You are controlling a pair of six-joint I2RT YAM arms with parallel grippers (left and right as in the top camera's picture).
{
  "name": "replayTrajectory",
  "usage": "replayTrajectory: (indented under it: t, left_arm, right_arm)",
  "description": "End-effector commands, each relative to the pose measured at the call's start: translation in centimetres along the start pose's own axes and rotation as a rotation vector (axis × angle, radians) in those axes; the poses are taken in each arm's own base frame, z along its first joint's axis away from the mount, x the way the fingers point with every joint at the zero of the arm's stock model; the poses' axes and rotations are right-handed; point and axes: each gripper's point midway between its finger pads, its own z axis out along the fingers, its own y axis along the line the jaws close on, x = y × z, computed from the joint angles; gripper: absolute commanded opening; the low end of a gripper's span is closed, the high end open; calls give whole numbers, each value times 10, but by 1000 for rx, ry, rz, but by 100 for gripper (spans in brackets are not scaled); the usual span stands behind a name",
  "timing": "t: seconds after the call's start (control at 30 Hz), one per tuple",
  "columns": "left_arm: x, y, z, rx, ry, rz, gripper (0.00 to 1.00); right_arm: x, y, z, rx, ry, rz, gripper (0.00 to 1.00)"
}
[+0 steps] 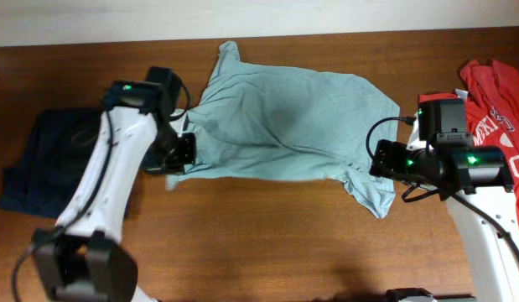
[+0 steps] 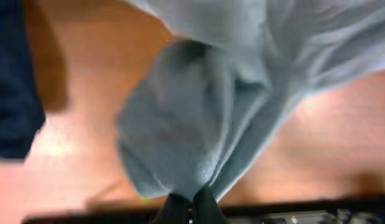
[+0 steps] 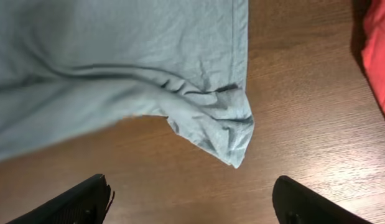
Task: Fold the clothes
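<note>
Left gripper [image 2: 191,208] pinched shut on bunched left edge of T-shirt [image 1: 284,122]. T-shirt lay spread mid-surface [image 1: 267,243]. Right gripper [image 3: 192,199] gaped wide, empty, near its right corner. Risk: thin cloth slipping from small pinch; one-sided pull skewing fold.

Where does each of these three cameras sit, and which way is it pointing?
Overhead: fixed above the table, looking straight down; left arm and right arm show.
Left wrist: rides the left arm, looking along the left end effector, shut on the bunched teal T-shirt.
Right wrist: rides the right arm, looking down past the open right end effector at the teal T-shirt's sleeve.
Shared: overhead and right wrist both see the teal T-shirt and the red T-shirt.
</note>
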Motion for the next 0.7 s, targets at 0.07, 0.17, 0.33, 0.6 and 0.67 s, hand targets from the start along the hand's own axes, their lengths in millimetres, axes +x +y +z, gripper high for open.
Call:
replayTrajectory:
  t: [0.07, 0.17, 0.33, 0.6, 0.67]
  left_arm:
    - [29, 1, -13, 5, 69, -66, 1]
    - [42, 4, -15, -6, 111, -70, 1]
    - [49, 7, -17, -24, 137, -52, 0]
    - [43, 38, -21, -186, 90, -53, 1]
    - [42, 48, -24, -214, 76, -68, 1]
  right_arm:
    - [1, -12, 11, 52, 41, 50, 89]
    - [9, -19, 22, 65, 119, 89, 89]
    - [28, -20, 52, 64, 284, 114, 89]
    - [53, -31, 109, 105, 488, 162, 75]
    - [57, -27, 113, 71, 521, 170, 75]
